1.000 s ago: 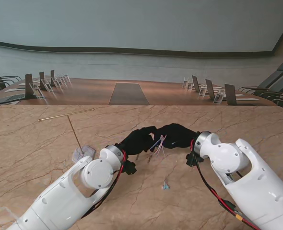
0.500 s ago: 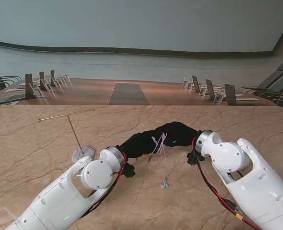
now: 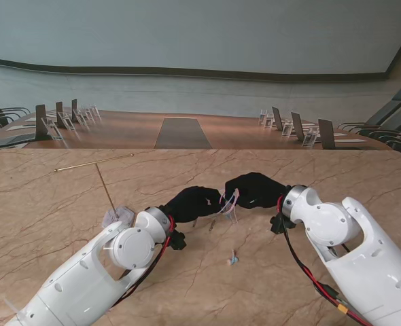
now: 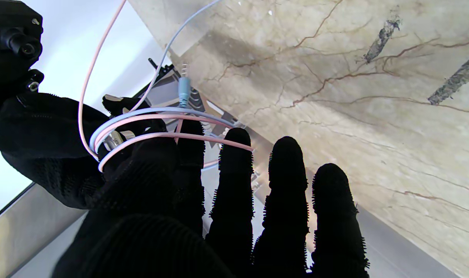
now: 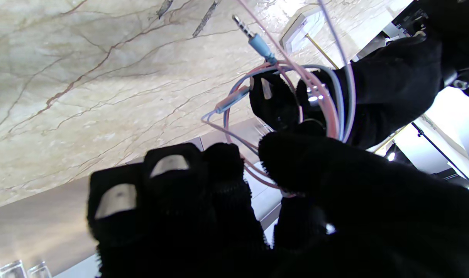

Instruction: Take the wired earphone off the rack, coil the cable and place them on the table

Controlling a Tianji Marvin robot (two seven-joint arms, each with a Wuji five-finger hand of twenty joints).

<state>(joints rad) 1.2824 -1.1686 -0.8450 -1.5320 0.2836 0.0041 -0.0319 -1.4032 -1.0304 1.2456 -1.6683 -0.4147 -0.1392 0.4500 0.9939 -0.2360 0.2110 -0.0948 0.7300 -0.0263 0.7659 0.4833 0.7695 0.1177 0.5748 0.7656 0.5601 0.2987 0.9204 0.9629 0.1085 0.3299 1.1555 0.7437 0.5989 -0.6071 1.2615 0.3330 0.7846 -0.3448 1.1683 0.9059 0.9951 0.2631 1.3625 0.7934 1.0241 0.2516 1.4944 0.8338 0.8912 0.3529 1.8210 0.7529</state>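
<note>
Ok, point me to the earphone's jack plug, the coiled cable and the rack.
jack plug (image 5: 257, 40), right wrist view, on its blue sleeve.
coiled cable (image 4: 157, 116), left wrist view, on the pink and blue loops over the fingers.
rack (image 3: 107, 188), stand view, on its thin upright rod.

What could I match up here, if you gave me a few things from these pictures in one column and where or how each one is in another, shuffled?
Things:
1. earphone cable
2. rack
3. audio plug
4. left hand

States:
A. stands on the table at the robot's left, nothing hanging on it
B. dangles free at the cable's end
C. looped in pink and blue turns between the two hands
D. black-gloved, holds one side of the coil

Pairs: 1-C, 2-A, 3-B, 4-D
</note>
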